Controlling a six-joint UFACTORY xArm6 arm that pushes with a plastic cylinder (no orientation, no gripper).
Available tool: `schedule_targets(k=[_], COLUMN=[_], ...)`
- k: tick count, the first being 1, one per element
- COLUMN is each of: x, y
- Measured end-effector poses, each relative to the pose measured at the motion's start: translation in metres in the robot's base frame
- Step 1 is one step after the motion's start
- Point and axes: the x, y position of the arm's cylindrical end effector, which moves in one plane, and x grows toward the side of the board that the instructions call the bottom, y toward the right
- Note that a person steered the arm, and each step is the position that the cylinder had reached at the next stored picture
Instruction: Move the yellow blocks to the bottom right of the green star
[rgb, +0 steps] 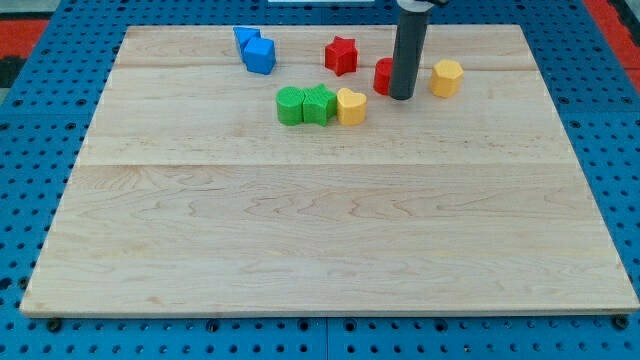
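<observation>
A green star (319, 103) sits at the upper middle of the board, with a round green block (290, 105) touching its left side and a yellow heart-shaped block (351, 106) touching its right side. A yellow hexagonal block (446, 77) lies apart at the view's upper right. My tip (401, 96) stands between the two yellow blocks, just right of a red block (383, 76) that it partly hides, and left of the yellow hexagon.
A red star (341, 55) lies above the green star. Two blue blocks (255, 50) sit together at the view's upper left. The wooden board (320, 230) lies on a blue pegboard table.
</observation>
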Motion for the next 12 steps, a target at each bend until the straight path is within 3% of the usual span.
schedule_targets(k=[1, 3, 5, 7, 9, 10, 12], x=[-0.01, -0.028, 0.013, 0.094, 0.031, -0.011, -0.025], y=[0.005, -0.058, -0.056, -0.054, 0.158, 0.155, 0.023])
